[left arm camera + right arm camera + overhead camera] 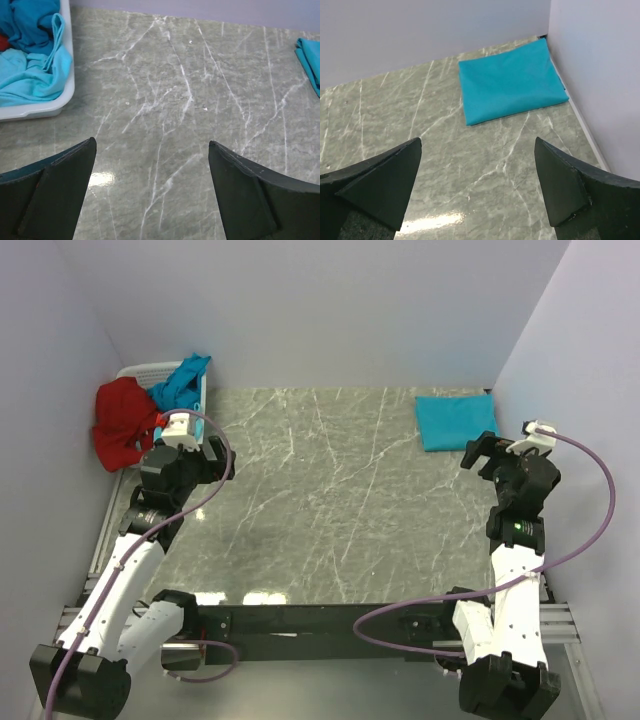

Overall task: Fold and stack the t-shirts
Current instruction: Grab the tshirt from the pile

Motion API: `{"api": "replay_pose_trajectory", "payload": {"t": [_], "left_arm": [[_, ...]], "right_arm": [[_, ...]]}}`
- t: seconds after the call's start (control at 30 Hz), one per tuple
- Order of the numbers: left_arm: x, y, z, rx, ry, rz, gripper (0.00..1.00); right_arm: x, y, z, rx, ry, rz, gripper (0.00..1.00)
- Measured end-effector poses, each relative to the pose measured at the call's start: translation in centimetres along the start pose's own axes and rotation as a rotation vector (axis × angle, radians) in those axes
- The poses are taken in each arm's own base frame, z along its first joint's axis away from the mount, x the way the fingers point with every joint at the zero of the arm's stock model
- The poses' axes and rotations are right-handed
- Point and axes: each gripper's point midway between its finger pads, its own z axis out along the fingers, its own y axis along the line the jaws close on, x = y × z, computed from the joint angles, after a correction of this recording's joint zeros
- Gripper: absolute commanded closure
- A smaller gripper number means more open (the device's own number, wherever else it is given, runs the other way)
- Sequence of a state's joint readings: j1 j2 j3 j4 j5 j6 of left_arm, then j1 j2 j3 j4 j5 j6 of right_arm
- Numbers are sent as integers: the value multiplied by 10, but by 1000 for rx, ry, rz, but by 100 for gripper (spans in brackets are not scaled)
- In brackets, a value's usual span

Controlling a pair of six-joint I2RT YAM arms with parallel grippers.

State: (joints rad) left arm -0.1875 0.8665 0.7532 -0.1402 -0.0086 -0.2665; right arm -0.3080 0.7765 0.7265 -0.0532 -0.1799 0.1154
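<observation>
One folded shirt point(512, 82) lies as a flat teal rectangle in the upper right of the overhead view. It sits on the desk point(330, 500), close to the far corner where the walls meet. Nothing is stacked on it, so it looks like the start of a pile rather than a finished one. I judge the task to be at an early stage, with one shirt done and the rest not yet taken out. No shirt is spread on the desk for folding.

The white basket point(67, 65) sits in the upper left of the overhead view, against the back wall. Inside it are crumpled shirts point(30, 70) in teal and a darker blue, bunched together; I cannot tell how many. A red cloth point(125, 425) hangs over the basket's side toward the left wall, and whether it is also a shirt is unclear.

The left claw point(151, 142) has its fingers wide apart and holds nothing. It hovers over bare desk just beside the basket. The right claw point(477, 140) is likewise spread and empty, over the desk near the folded shirt but not touching it.

As I judge it, what is left is to pull a shirt from the basket, spread it, fold it and lay it on the folded one, then repeat for the others.
</observation>
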Motion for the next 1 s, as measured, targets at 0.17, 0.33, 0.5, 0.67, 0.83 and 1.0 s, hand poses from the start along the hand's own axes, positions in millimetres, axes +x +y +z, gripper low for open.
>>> {"api": "replay_pose_trajectory", "payload": {"t": [0.17,0.33,0.5,0.67,0.83,1.0], "left_arm": [[-3,1,2,22,-2,-43,1],[-9,53,22,-55,-9,-269,1],[-10,115,49,-241,-3,-513,7],[-51,150,76,-420,-42,-593,21],[-89,188,116,-565,-69,-610,46],[-66,206,165,-563,81,-542,43]], "right_arm": [[8,10,-2,-80,36,-50,1],[37,42,-16,-326,139,-186,1],[49,59,-26,-456,191,-210,2],[53,66,-30,-508,218,-207,2],[54,70,-34,-531,225,-202,2],[52,71,-36,-536,219,-204,3]]}}
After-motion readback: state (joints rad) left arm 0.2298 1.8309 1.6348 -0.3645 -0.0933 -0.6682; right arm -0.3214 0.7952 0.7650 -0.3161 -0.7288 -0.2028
